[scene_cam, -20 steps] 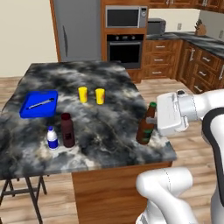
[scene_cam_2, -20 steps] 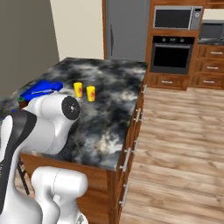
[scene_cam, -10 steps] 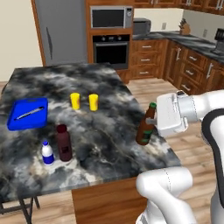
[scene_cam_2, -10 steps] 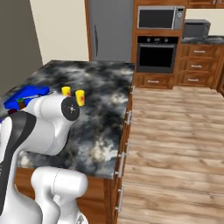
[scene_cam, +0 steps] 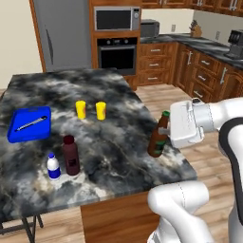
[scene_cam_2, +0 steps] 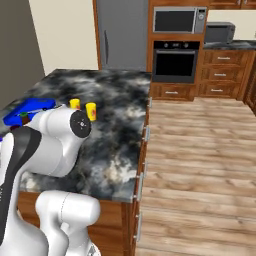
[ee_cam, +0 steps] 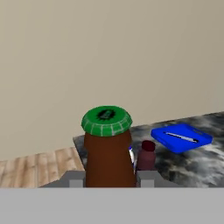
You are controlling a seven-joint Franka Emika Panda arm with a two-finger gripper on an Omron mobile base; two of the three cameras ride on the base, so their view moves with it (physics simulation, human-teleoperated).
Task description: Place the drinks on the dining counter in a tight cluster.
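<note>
One beer bottle [scene_cam: 158,141] rides clenched in the pincer [scene_cam: 165,135]; the base has rolled nearer, two bottles [scene_cam: 70,154] at nine o'clock across the desk [scene_cam: 118,142].

My base has driven on over the last second, so both base views have swung: in the left base view the worktop [scene_cam: 118,142] now reaches further across the picture, and the oven wall sits more to the middle. In the right base view more wooden floor shows to the right than before. The beer bottle [scene_cam: 159,135] has travelled with my hand and kept its place in the picture, while the maroon bottle [scene_cam: 70,155] and the white bottle [scene_cam: 53,166] have drifted left and lower with the camera.
</note>
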